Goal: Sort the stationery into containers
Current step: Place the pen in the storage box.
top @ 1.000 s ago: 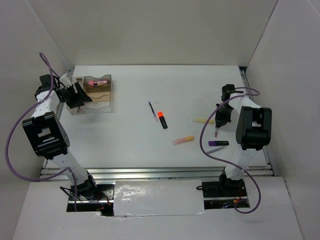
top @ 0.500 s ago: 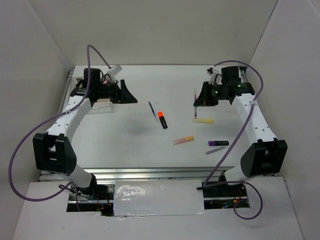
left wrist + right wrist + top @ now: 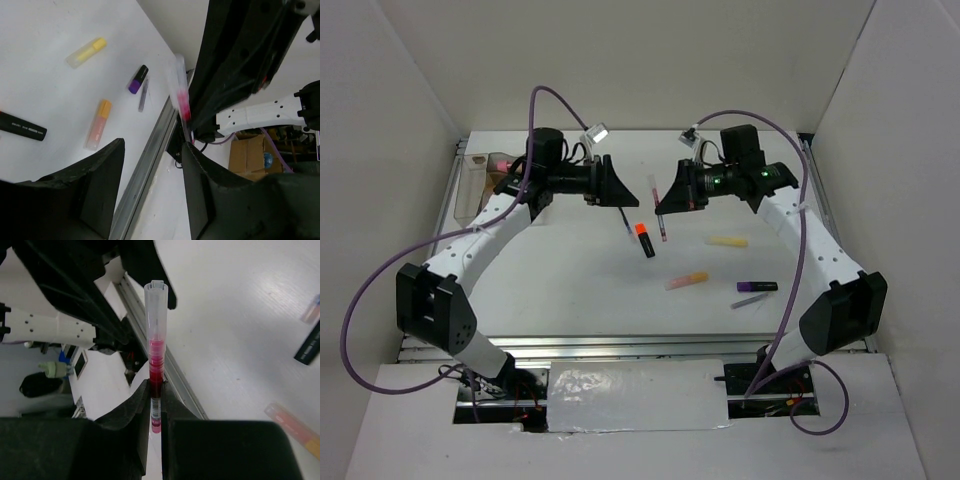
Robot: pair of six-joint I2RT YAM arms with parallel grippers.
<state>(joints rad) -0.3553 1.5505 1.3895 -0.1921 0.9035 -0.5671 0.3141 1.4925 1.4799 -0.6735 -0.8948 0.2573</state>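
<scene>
Right gripper (image 3: pixel 155 389) is clamped on the lower part of the red pen (image 3: pixel 155 335), holding it above the far middle of the bench (image 3: pixel 570 290). Left gripper (image 3: pixel 152 146) faces it from the left, jaws apart and empty. Lying on the bench are a pencil (image 3: pixel 623 218) and an orange-capped highlighter (image 3: pixel 644 240) at centre, a yellow-pink marker (image 3: pixel 686 281) nearer, and a pale yellow stick (image 3: pixel 728 241) and purple marker (image 3: pixel 757 287) to the right. The tray (image 3: pixel 470 192) stands at far left, with a pink-capped tube (image 3: pixel 501 160) inside.
</scene>
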